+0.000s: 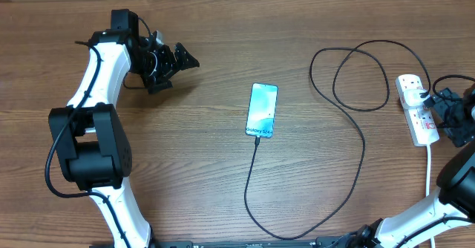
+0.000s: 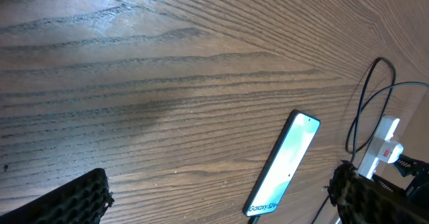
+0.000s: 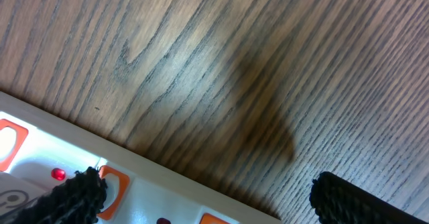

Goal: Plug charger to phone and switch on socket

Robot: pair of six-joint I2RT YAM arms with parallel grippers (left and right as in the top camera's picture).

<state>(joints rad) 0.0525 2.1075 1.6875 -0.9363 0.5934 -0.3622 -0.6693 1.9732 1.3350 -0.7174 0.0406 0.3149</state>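
Note:
The phone [image 1: 261,111] lies screen up at the table's middle, its "Galaxy" band at the near end. The black charger [image 1: 362,145] cable runs from that near end, loops round the front and right, and ends at the white socket [image 1: 414,103] on the far right. The cable tip meets the phone's lower edge. My left gripper [image 1: 178,73] hovers open at the back left, well away from the phone [image 2: 285,163]. My right gripper [image 1: 439,112] is open just over the socket [image 3: 154,184], one finger [image 3: 74,196] above an orange-framed switch, the other over bare wood.
The socket's white cord [image 1: 430,166] runs toward the front right beside the right arm. Loops of black cable [image 2: 358,110] lie between phone and socket [image 2: 385,140]. A small red dot [image 3: 59,174] shows on the socket face.

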